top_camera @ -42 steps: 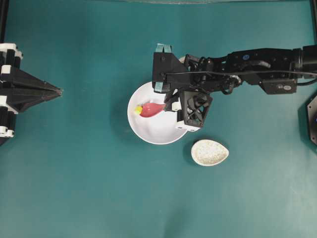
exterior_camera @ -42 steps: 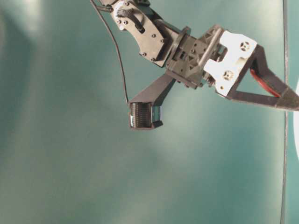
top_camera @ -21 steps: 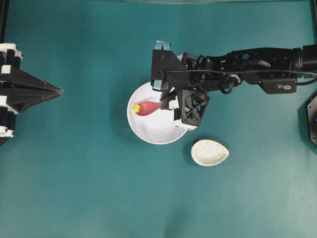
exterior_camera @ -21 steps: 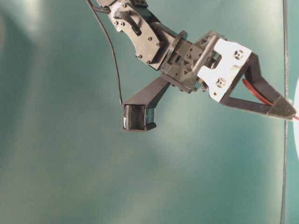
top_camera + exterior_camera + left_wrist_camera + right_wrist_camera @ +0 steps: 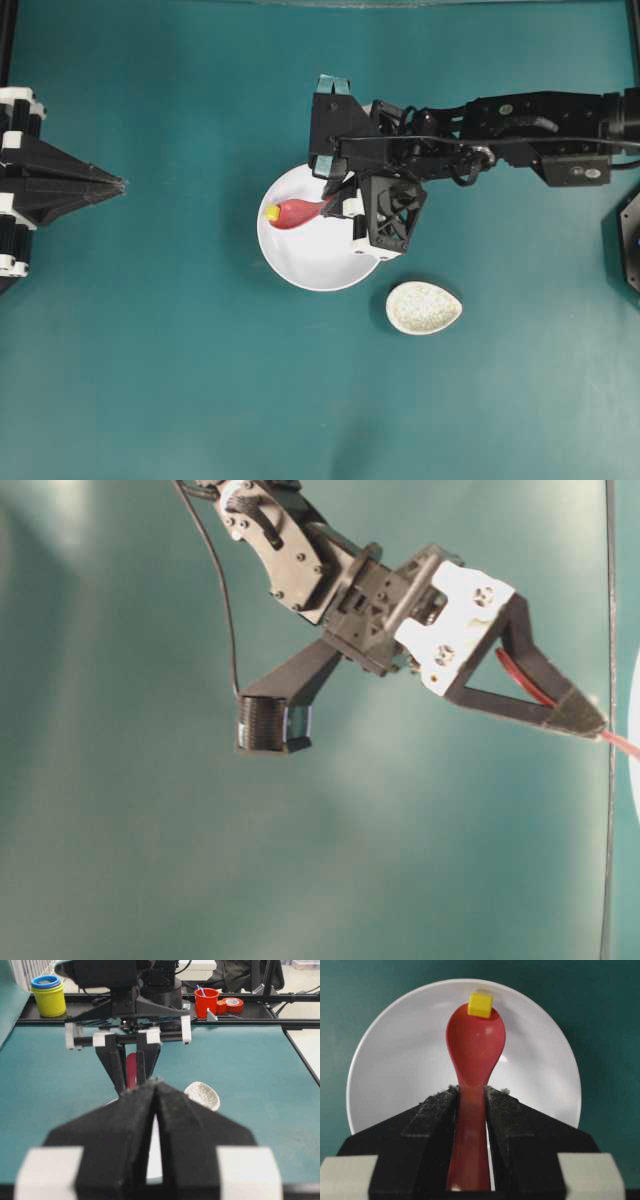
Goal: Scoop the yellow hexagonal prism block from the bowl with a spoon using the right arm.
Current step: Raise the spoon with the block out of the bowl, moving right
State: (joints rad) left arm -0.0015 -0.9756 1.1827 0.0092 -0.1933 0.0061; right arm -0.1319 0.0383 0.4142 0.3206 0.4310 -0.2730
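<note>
The white bowl (image 5: 300, 278) sits mid-table. My right gripper (image 5: 335, 205) reaches in from the right and is shut on the handle of the pinkish-red spoon (image 5: 298, 212). The scoop points left over the bowl's left part. The yellow block (image 5: 272, 212) sits at the scoop's tip, near the bowl's left rim. In the right wrist view the gripper (image 5: 471, 1091) clamps the spoon (image 5: 475, 1045); the block (image 5: 480, 1004) rests on the scoop's far edge against the wall of the bowl (image 5: 395, 1075). My left gripper (image 5: 120, 185) is shut and empty at the far left, its tips (image 5: 156, 1082) touching.
A small speckled beige dish (image 5: 424, 307) lies just right of and below the bowl, also in the left wrist view (image 5: 202, 1095). Stacked yellow and blue cups (image 5: 48, 995) and a red cup (image 5: 206, 1002) stand beyond the table's far edge.
My right gripper has pushed the spoon leftward across the bowl, and the yellow block has moved with the scoop's tip toward the left rim. The left arm has not moved.
</note>
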